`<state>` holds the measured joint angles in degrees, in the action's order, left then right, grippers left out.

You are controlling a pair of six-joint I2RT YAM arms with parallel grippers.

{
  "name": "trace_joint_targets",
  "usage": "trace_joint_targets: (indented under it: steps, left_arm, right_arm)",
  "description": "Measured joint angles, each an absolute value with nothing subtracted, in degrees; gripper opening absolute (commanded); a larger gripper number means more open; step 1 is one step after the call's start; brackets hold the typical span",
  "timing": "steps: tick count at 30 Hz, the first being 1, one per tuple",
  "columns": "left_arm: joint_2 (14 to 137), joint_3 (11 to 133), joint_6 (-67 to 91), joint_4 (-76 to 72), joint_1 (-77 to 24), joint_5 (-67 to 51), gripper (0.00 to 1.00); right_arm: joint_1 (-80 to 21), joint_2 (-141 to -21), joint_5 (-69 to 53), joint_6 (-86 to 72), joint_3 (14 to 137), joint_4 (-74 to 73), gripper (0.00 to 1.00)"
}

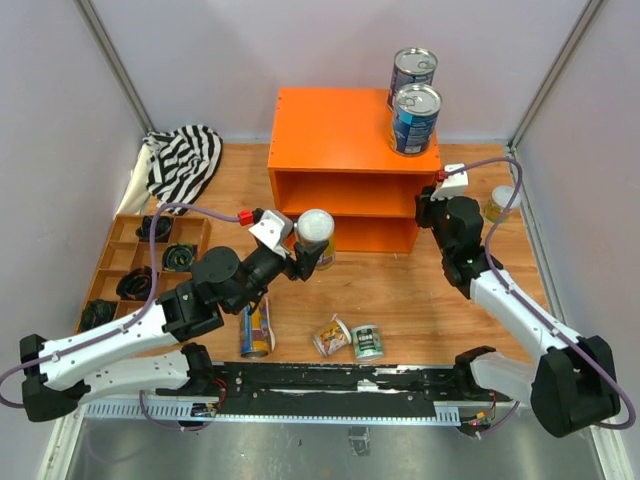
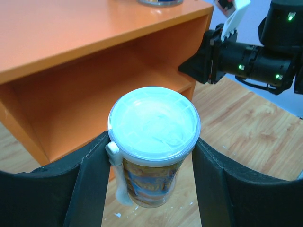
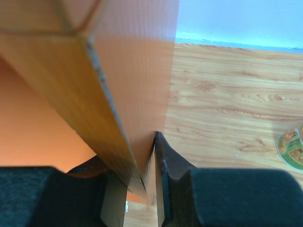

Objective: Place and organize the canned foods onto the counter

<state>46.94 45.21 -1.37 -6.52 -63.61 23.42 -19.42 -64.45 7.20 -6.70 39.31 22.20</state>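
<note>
My left gripper (image 1: 312, 243) (image 2: 151, 182) is shut on a tall yellow-and-blue can with a white lid (image 1: 314, 226) (image 2: 154, 124). It holds the can upright above the table, just in front of the orange counter (image 1: 330, 130) (image 2: 71, 33) and its shelf opening. My right gripper (image 1: 428, 205) (image 3: 142, 175) is shut on the counter's right side wall (image 3: 137, 71), one finger on each face. Two wide blue cans (image 1: 414, 120) (image 1: 411, 70) stand on the counter's right end. A second tall can (image 1: 255, 330) lies on the table. Two small cans (image 1: 332, 335) (image 1: 367, 342) sit near it.
Another small can (image 1: 500, 203) (image 3: 292, 147) sits on the table right of the counter. A striped cloth (image 1: 185, 160) lies at the back left. The brown compartment tray (image 1: 125, 245) with black items stands at the left. Grey walls enclose the table.
</note>
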Motion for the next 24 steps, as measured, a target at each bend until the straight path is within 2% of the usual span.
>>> trace_joint_targets:
  steps: [24]
  left_arm:
    - [60.5, 76.0, -9.2, 9.2, -73.3, 27.8, 0.00]
  right_arm:
    - [-25.0, -50.9, 13.0, -6.2, 33.6, 13.8, 0.01]
